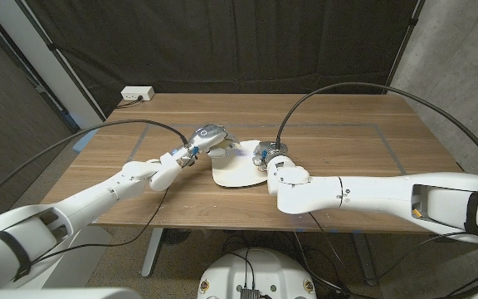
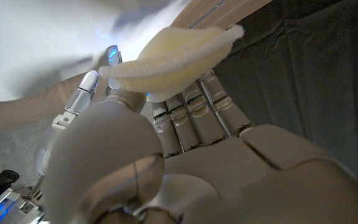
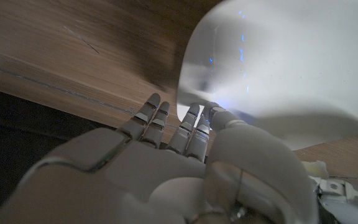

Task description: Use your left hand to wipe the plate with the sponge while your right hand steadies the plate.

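1. We find the left hand point(image 2: 166, 155) gripping the sponge point(image 2: 173, 53): in the left wrist view its fingers point(image 2: 191, 112) reach up behind the sponge and the thumb closes on it from the near side.
2. The sponge is pale yellow, soft-looking and bent into a shallow curve under the grip. In the head view the left hand point(image 1: 208, 136) sits at the plate's left rear edge; the sponge itself shows under its fingers there.
3. The right hand point(image 3: 185, 162) has its fingertips point(image 3: 194, 115) on the rim of the plate point(image 3: 278, 62). We cannot tell whether the thumb clamps the rim from the other side, so its grip is undetermined.
4. In the head view the right hand point(image 1: 270, 156) is at the plate's right edge.
5. The plate point(image 1: 237, 170) is plain white, smooth and glossy, lying on the wooden tabletop point(image 1: 347, 149) near its middle, between the two hands.
6. The plate's far edge is partly covered by the left hand in the head view, and it is cut off by the frame in both wrist views.
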